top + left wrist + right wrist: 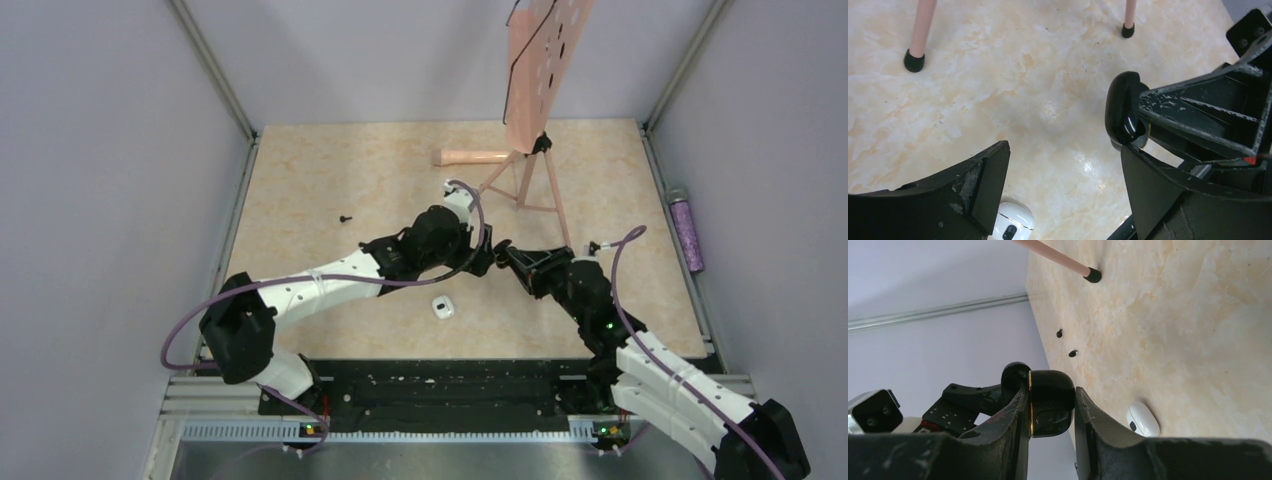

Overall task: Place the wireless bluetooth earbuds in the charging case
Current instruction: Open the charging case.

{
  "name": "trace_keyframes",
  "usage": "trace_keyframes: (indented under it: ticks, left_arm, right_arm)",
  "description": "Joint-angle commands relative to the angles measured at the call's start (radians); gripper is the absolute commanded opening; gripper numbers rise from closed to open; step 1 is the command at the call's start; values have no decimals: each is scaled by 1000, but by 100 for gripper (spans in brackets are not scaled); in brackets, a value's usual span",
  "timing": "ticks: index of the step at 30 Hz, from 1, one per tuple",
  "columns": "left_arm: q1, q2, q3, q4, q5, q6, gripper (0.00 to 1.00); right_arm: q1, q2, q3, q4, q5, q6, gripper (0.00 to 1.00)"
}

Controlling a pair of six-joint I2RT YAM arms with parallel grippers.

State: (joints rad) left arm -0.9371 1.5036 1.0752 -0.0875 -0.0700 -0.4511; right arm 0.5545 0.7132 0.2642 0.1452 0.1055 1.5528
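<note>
My right gripper [1050,392] is shut on a glossy black charging case [1048,407] with a gold seam, held above the table and tilted. In the left wrist view that case [1122,107] hangs just off the tip of my right-hand finger. My left gripper [1063,155] is open with nothing between its fingers. In the top view both grippers meet at mid-table, left gripper [484,252] facing right gripper [505,250]. Two tiny black earbuds [1060,333] [1073,353] lie on the table well beyond the case; in the top view an earbud [347,217] shows left of the arms.
A white oval case [443,306] lies on the table just in front of the grippers. A pink tripod [530,180] carrying a pink board [545,60] stands at the back. A purple cylinder [686,232] lies along the right wall.
</note>
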Motion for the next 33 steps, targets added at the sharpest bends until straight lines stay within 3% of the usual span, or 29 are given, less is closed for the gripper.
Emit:
trace_keyframes:
  ticks: [1,11,18,24,33]
  left_arm:
    - [5,-28,26,31,-106,-30,87]
    - [12,-73,28,-27,-133,-115,91]
    - [16,-149,-14,-102,-133,-395,84]
    - [40,-211,-156,96,-37,-624,85]
    - [41,-258,-386,555,163,-666,86]
  right_arm:
    - [16,-22,30,37,-20,-9,0]
    - [16,-46,23,33,4,-13,0]
    - [16,-85,-17,84,64,16,0]
    - [16,-49,-54,241,57,16,0]
    - [16,4,-76,341,34,59,0]
